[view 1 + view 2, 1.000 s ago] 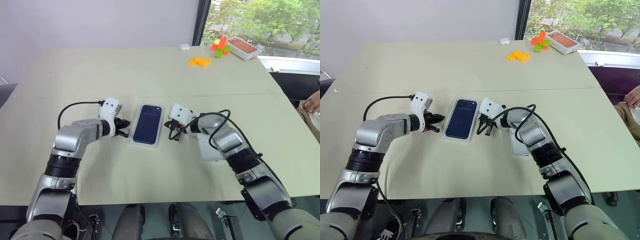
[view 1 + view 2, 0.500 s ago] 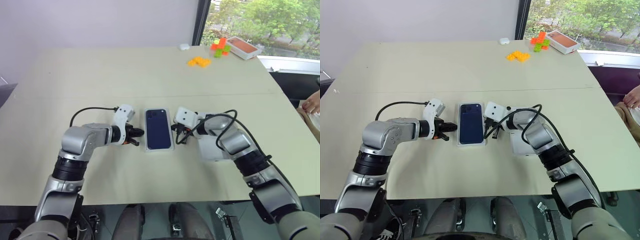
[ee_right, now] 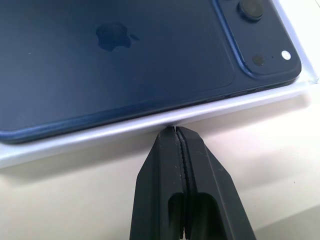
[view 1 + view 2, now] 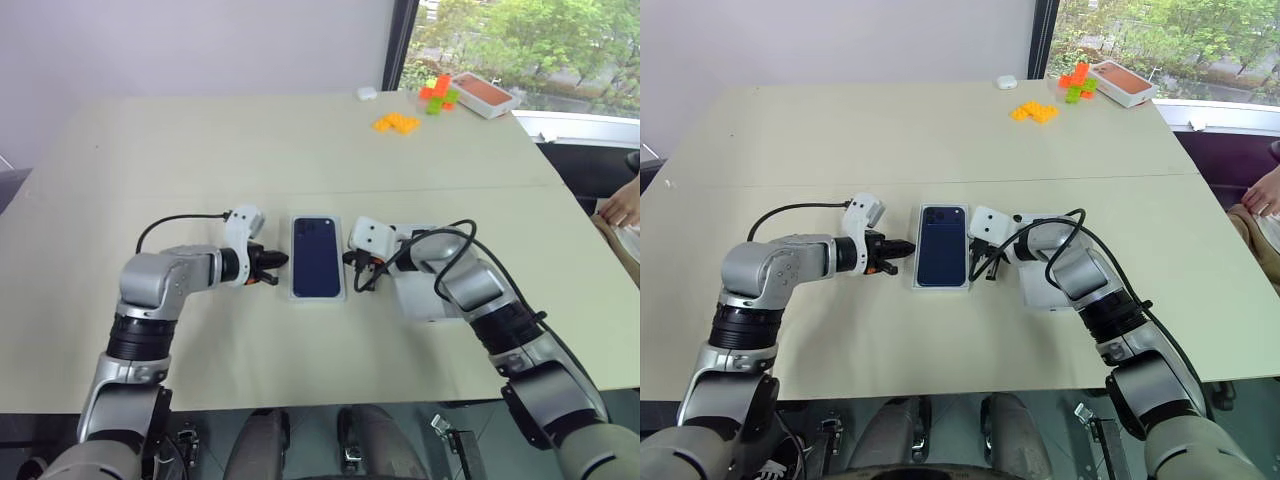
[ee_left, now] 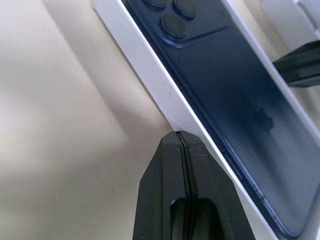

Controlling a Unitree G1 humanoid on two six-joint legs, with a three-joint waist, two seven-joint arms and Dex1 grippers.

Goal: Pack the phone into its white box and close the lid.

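Between the two grippers, the phone (image 4: 318, 257) is seen lying back up in the white box (image 5: 150, 75) on the table (image 4: 300, 150). Both the left gripper (image 5: 179, 135) and right gripper (image 3: 175, 131) are pressed shut, empty, tips at the box's long sides.

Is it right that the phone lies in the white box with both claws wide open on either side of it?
Not quite. The phone does lie in the white box, flanked by the left claw and right claw, but both claws are shut, as each wrist view shows.
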